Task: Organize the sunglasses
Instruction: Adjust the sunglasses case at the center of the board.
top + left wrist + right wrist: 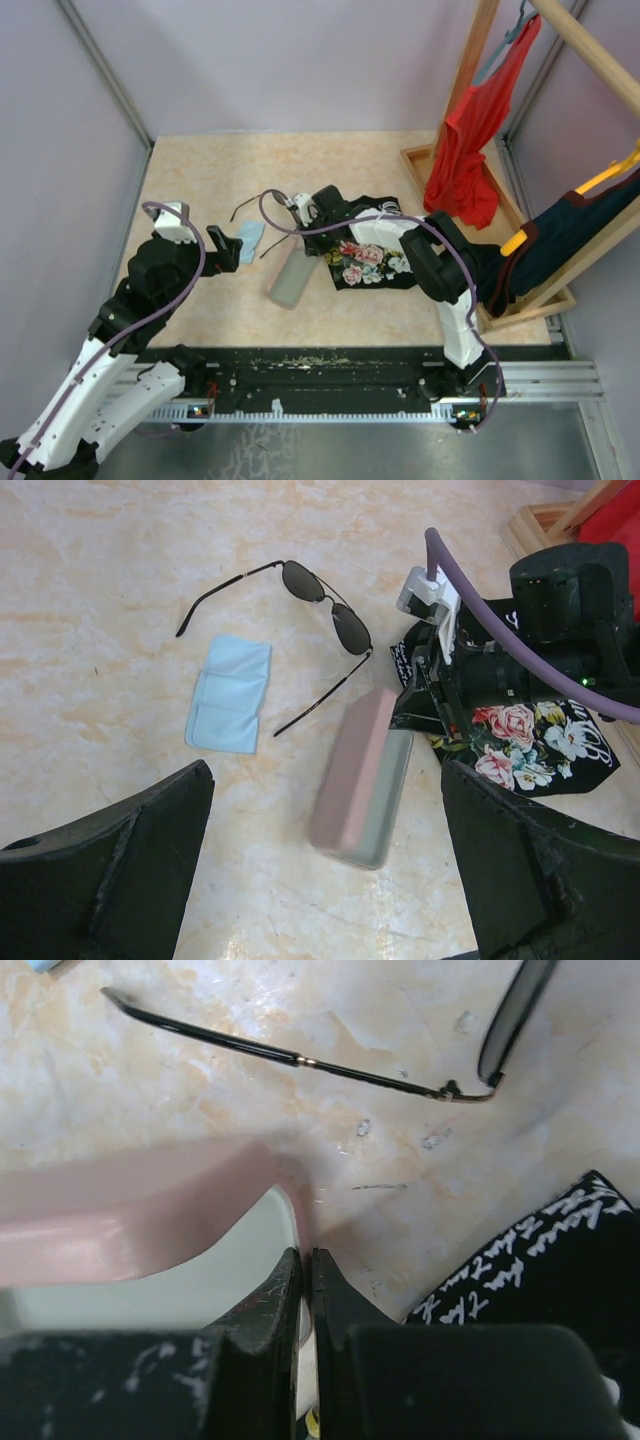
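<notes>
The sunglasses (302, 581) lie open on the table, thin dark frame, dark lenses, arms spread toward the light-blue cloth (230, 695). In the right wrist view one arm (300, 1060) and a lens (515, 1015) lie beyond the pink case (130, 1210), whose pale inside shows. My right gripper (307, 1260) is shut on the thin pink rim at the case's far end (290, 280). My left gripper (325, 770) hovers open above the table, touching nothing. From above, it (225, 250) sits just left of the cloth (250, 238).
A black floral-print cloth (370, 265) lies under the right arm, right of the case. At the right stands a wooden rack (470, 80) with a red garment (465, 150) and a navy garment on a yellow hanger (570, 235). Walls close in on the left and back.
</notes>
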